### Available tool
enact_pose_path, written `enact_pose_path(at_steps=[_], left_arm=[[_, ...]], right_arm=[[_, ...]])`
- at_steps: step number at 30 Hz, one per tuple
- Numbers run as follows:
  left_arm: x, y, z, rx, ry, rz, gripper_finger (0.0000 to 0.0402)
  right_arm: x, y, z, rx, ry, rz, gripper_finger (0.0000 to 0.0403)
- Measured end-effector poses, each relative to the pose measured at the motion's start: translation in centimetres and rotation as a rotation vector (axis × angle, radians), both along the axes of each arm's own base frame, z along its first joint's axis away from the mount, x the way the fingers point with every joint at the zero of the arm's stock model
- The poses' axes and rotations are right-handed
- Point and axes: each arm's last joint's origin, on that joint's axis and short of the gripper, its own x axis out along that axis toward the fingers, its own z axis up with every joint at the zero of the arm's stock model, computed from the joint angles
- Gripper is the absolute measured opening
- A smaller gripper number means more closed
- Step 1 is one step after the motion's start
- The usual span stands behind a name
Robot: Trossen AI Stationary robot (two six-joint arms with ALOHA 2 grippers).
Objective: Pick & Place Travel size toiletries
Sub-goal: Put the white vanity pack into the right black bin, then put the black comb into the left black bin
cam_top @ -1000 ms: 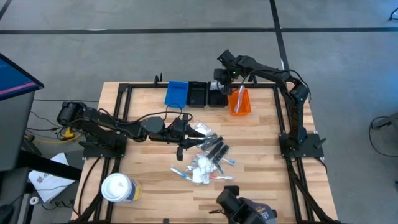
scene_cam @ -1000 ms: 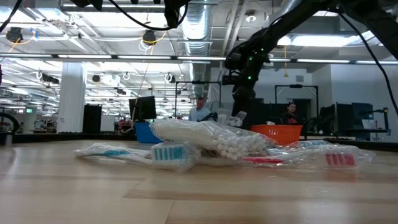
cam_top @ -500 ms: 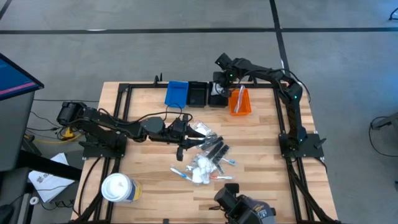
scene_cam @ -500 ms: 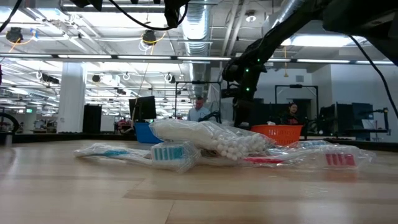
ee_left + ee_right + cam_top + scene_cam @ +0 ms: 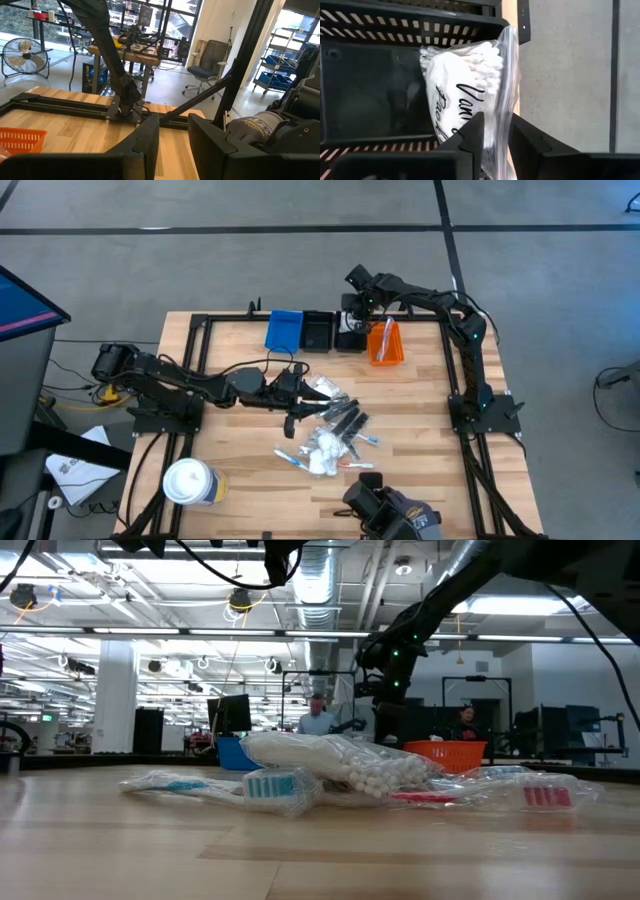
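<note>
toiletries (image 5: 332, 435) heaped mid-table

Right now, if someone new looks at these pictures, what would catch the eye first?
The pile of travel size toiletries in clear sachets lies mid-table, with the left tool at its edge. At the far side, the right tool lets go of a bag of cotton swabs in a black bin, beside the orange bin.

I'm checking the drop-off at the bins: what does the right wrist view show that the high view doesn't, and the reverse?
Only the right wrist view shows handwritten lettering on the cotton swab bag and the black bin's slotted wall. Only the high view shows the blue bin, orange bin, white tub and left gripper beside the toiletry pile. Both show the right gripper over the black bin.
</note>
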Motion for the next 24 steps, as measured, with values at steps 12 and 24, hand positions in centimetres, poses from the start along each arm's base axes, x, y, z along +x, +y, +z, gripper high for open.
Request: enact_pose_path(at_steps=[12,24], left_arm=[[0.0,0.0,0.0,0.0,0.0,0.004,0.0095],[0.0,0.0,0.0,-0.002,0.002,0.002,0.0095]], right_arm=[[1.4,0.4,3.5,-0.012,-0.038,-0.007,0.0131],[2.0,1.6,6.0,0.025,-0.019,-0.003,0.0168]])
